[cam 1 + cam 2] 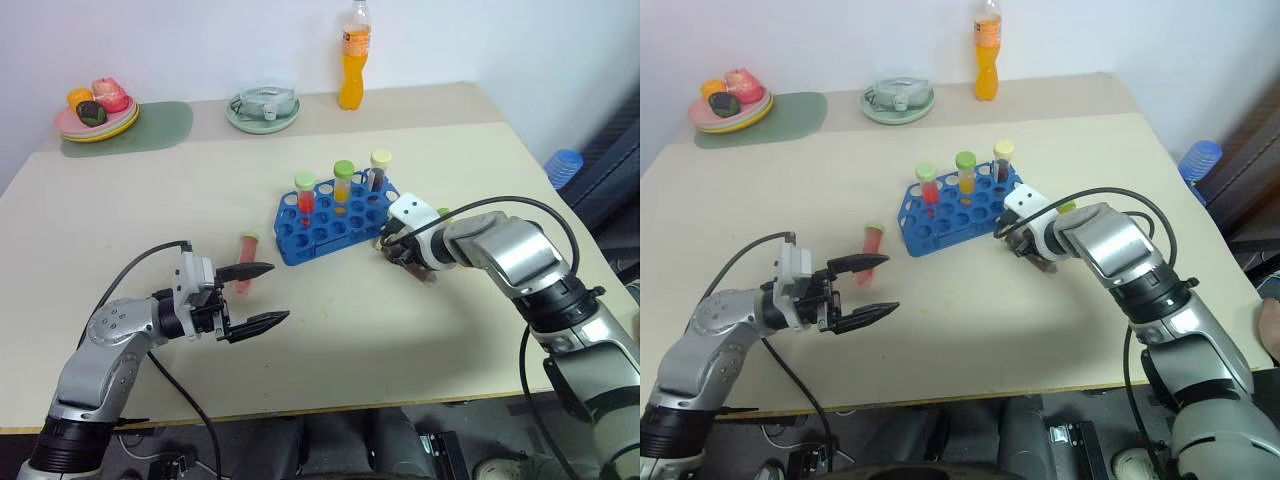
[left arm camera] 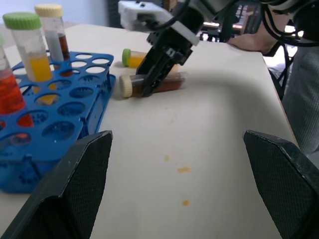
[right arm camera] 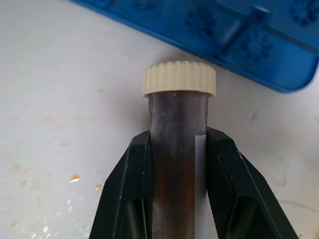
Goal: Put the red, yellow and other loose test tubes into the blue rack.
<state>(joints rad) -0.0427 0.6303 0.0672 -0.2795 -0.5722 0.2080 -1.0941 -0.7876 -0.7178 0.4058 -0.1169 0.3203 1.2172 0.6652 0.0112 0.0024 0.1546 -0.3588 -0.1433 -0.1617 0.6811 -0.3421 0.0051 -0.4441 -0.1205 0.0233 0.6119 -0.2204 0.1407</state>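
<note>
So the right arm is stretched out across the table [image 1: 120, 260], elbow out to the side, forearm angling in toward the middle and the wrist tipped downward. The right gripper [image 2: 149, 82] has its two black fingers pinched on a brown tube [image 3: 177, 164] with a cream cap, which is lying on its side on the tabletop just beside the near-right corner of the blue rack [image 1: 335, 222]. From the right wrist camera the fingers sit snug on both sides of the tube body, a bit below the cap, and the cap end points toward the rack edge.

The left arm is tucked lower on its own side, forearm level, left gripper [image 1: 262, 295] pointing sideways toward the middle of the table. Its fingers are spread wide with nothing between them, hovering over bare tabletop.

Tubes: three stand upright in the rack, one red with a green cap [image 1: 305, 200], one orange-yellow with a green cap [image 1: 343, 183], one dark with a cream cap [image 1: 379, 170]. A loose red tube [image 1: 245, 258] lies flat left of the rack, just past the left gripper's far finger. Another green-capped yellow tube [image 2: 133, 58] lies on the table right behind the right gripper.
</note>
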